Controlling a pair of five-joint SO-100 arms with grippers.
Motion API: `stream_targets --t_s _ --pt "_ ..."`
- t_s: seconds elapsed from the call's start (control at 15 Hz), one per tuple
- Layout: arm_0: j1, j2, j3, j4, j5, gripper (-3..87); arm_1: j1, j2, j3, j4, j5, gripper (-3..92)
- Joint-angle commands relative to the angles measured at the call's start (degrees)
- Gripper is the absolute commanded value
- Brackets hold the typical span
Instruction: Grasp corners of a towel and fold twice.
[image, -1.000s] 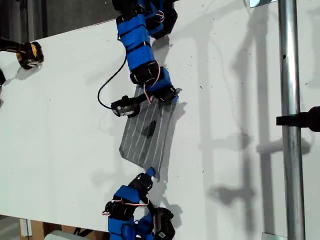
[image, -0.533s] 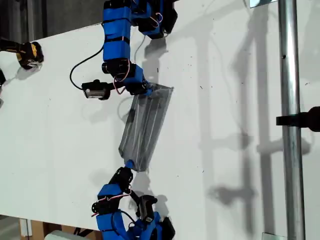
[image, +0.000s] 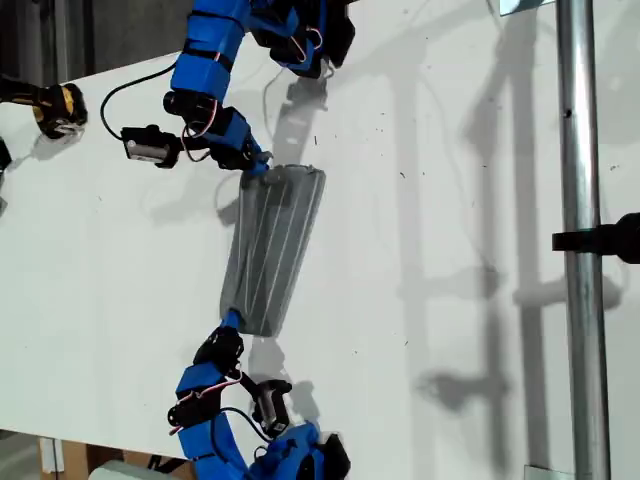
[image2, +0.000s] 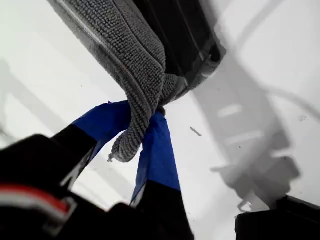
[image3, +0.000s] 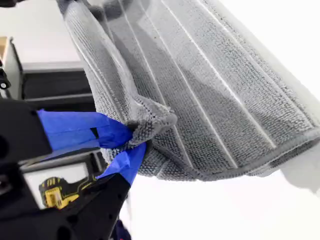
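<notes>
The grey striped towel (image: 270, 250) hangs doubled over between my two grippers, above the white table (image: 450, 320). My first gripper (image: 255, 168) is shut on one corner at the towel's upper end in the exterior view. Its wrist view shows blue fingers (image2: 160, 150) pinching the bunched corner (image2: 127, 142), with the towel (image2: 125, 45) running away from them. My second gripper (image: 230, 320) is shut on the corner at the towel's lower end. In the second wrist view my second gripper (image3: 132, 140) holds that corner (image3: 155, 122), and the striped towel (image3: 210, 95) fans out beyond it.
A yellow and black tool (image: 60, 108) sits by the table's far edge at the exterior view's upper left. A metal pole (image: 580, 240) with a black clamp (image: 610, 238) stands at that view's right. Long shadows cross the table.
Both arms have swung toward the exterior view's left, carrying the held corners with them. The towel has opened out and looks wider and flatter.
</notes>
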Motion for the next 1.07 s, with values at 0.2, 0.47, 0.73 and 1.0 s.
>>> stream_targets --t_s 0.2,0.47,0.73,1.0 --pt "-2.37 -0.44 -2.99 -4.31 2.37 -1.5 4.13 7.82 2.64 1.41 -2.11 -0.1" --pt "-3.69 -4.31 -2.46 -4.92 3.34 -1.5 1.23 10.28 7.21 0.26 -0.62 -0.1" --pt "-5.27 -10.72 -3.08 -4.13 2.11 -1.5 -6.50 9.49 11.95 -3.96 5.19 -0.1" --pt "-6.59 -18.11 -7.65 -1.32 3.34 -1.5 -11.25 4.48 14.50 -8.88 9.40 -0.1"
